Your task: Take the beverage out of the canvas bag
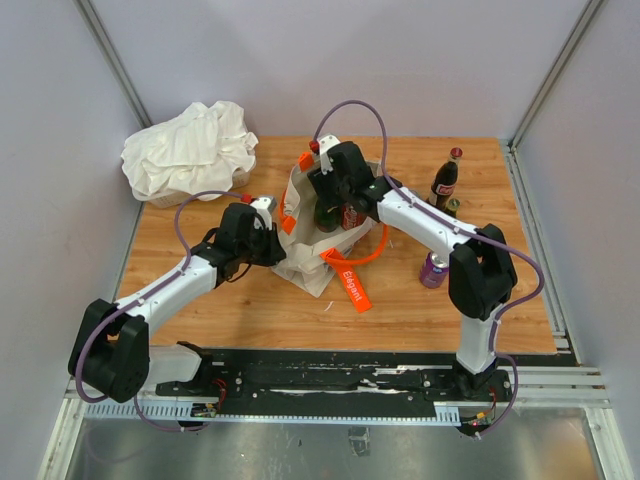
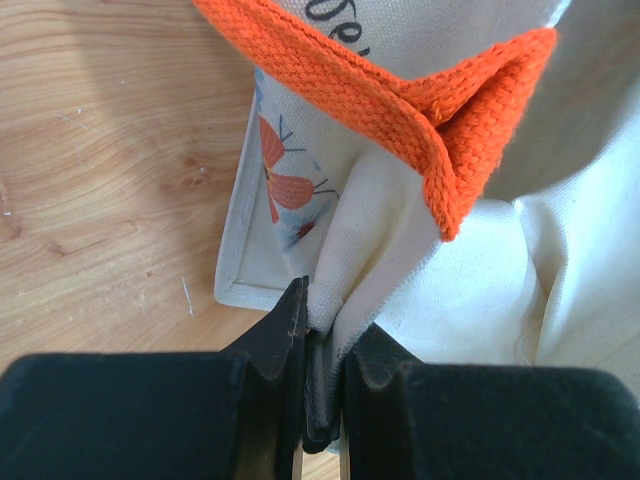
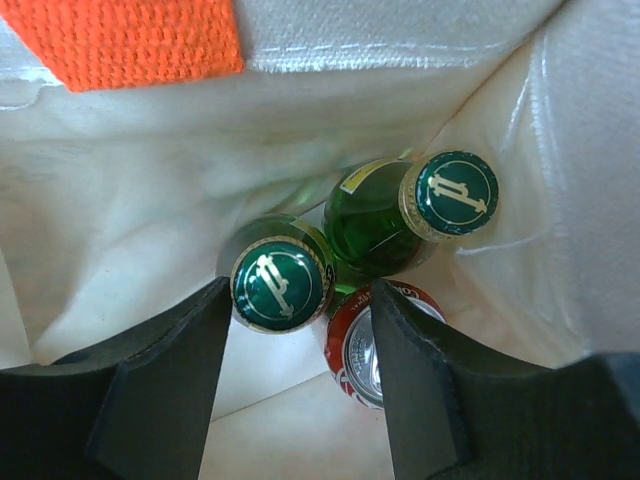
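Note:
The cream canvas bag (image 1: 308,262) with orange handles (image 1: 372,252) stands mid-table. My left gripper (image 1: 274,246) is shut on a fold of the bag's rim fabric (image 2: 345,270) at its left side, below an orange handle (image 2: 400,110). My right gripper (image 1: 336,203) is open and reaches into the bag's mouth. In the right wrist view its jaws (image 3: 300,295) stand either side of a green-capped bottle (image 3: 278,283) without closing on it. A second green bottle (image 3: 455,193) and a red can (image 3: 352,345) stand beside it inside the bag.
An orange strap tag (image 1: 355,285) lies in front of the bag. A cola bottle (image 1: 445,178), a small dark bottle (image 1: 453,206) and a purple can (image 1: 434,268) stand on the table to the right. A white cloth heap (image 1: 190,150) sits back left.

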You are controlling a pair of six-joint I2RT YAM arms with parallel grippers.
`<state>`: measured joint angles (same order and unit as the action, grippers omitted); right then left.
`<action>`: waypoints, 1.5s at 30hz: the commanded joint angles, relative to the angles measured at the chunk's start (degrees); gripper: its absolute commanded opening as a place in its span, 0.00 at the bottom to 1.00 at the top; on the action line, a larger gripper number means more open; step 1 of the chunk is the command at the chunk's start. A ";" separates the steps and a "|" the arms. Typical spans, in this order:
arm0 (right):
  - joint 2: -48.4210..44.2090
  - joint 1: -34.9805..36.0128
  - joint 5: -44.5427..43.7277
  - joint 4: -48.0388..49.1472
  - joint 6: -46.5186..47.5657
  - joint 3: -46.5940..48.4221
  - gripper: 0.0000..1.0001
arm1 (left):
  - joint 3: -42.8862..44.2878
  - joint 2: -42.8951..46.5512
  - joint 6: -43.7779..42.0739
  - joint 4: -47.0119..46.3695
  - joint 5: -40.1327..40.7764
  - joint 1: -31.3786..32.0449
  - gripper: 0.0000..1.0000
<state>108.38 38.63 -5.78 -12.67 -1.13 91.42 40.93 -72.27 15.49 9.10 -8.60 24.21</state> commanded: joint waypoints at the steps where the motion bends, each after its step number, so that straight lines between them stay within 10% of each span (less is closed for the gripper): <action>1: 0.87 0.22 -2.21 3.28 1.05 2.11 0.57 | -0.22 -1.72 -1.42 1.05 4.49 0.23 0.01; 14: 4.61 -0.37 -1.15 4.03 -0.31 4.53 0.49 | -0.21 -2.11 -1.20 0.56 3.88 0.22 0.01; 23: 4.90 -0.31 -0.39 3.36 -0.16 4.94 0.02 | -0.30 -2.00 -0.81 0.21 4.03 0.23 0.01; 45: -16.65 1.58 -0.31 2.20 5.55 10.61 0.01 | -0.75 -0.95 -0.54 0.13 5.06 0.23 0.00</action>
<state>102.56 38.70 -2.90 -16.36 1.02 99.04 40.95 -72.62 15.53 8.16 -7.27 24.21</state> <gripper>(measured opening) 0.343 0.148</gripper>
